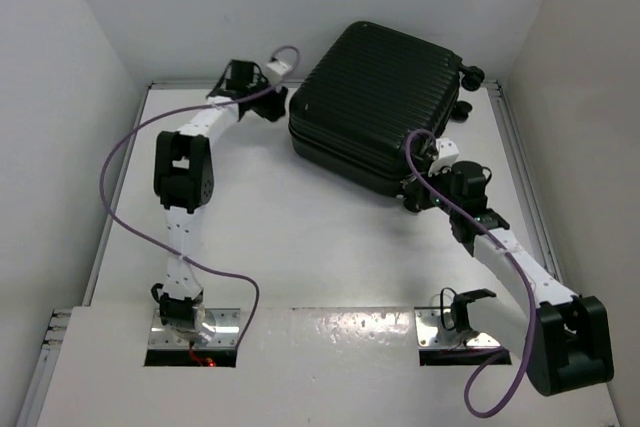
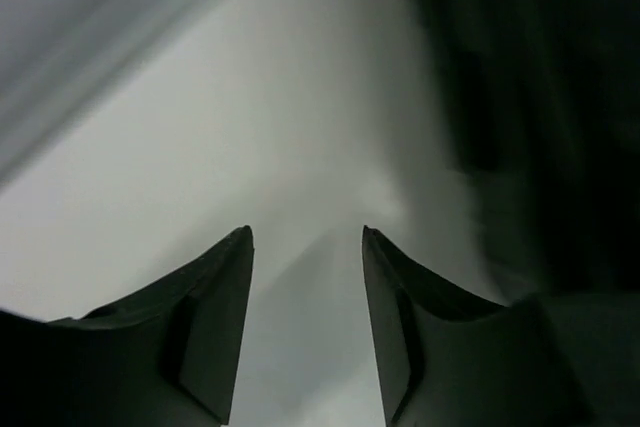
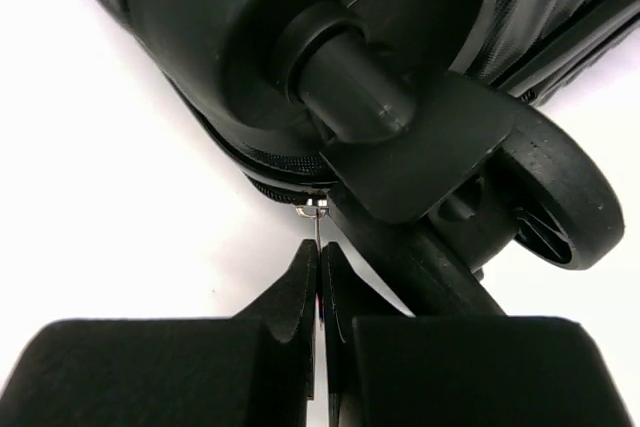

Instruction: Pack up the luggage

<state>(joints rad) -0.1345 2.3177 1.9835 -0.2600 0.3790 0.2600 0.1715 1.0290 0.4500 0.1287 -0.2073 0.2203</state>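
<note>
**Now: working the zip round the wheel corner**

The luggage (image 1: 375, 97) is lying flat and closed on the desk (image 1: 300, 237), far right, sitting at an angle. Your right jaws are pressing together on the thin metal zipper pull (image 3: 317, 219) at the near corner. They are working just beside a wheel (image 3: 555, 197) and its bracket. Your left jaws are standing apart with nothing between them, hovering low over bare desk just beside the shell's far-left corner. The wrist view there is blurring, so I cannot tell whether they are touching the shell.

My reading: you are dragging the zip along the seam, and the corner is the awkward part.

- Try keeping the pull in line with the seam, following the curve rather than cutting across it.
- Be watching the wheel bracket; the fingers are running very close to it and could be snagging.
- Consider bracing the far-left corner with the left jaws, since the case is likely sliding or swivelling under the tug.
- Go slowly, because the tab is thin and could be slipping out.
</note>
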